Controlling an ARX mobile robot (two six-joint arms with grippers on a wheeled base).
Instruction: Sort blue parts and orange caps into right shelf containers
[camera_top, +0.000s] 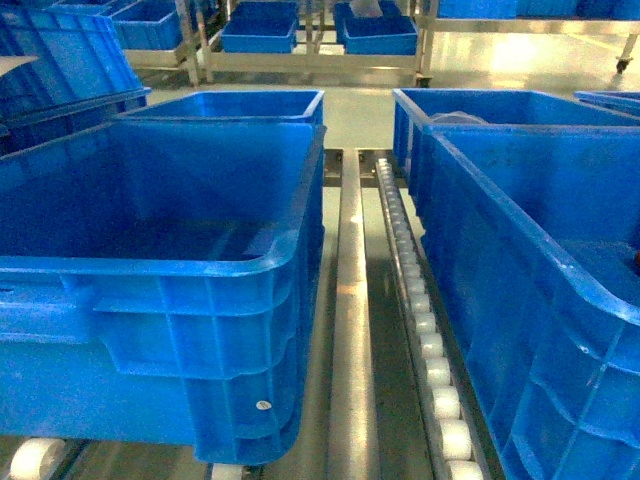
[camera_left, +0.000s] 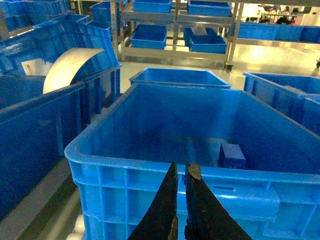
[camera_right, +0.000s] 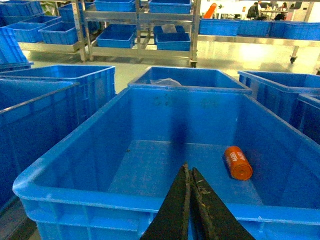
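Note:
Two large blue crates fill the head view, one on the left (camera_top: 150, 265) and one on the right (camera_top: 560, 290); neither gripper shows there. In the left wrist view a small blue part (camera_left: 231, 155) lies on the floor of the crate (camera_left: 150, 172) ahead. My left gripper (camera_left: 181, 169) hangs just outside that crate's near rim, shut, with only a sliver between the fingers and nothing held. In the right wrist view an orange cylinder (camera_right: 238, 162) lies on its side at the right of another crate's (camera_right: 100, 200) floor. My right gripper (camera_right: 189, 170) is shut and empty over its near rim.
A roller track (camera_top: 425, 335) and a metal rail (camera_top: 350, 300) run between the two crates. More blue crates stand behind (camera_top: 235, 103) and to the sides. Metal racks with blue bins (camera_top: 260, 35) line the far floor. A curved white sheet (camera_left: 67, 67) leans in a crate on the left.

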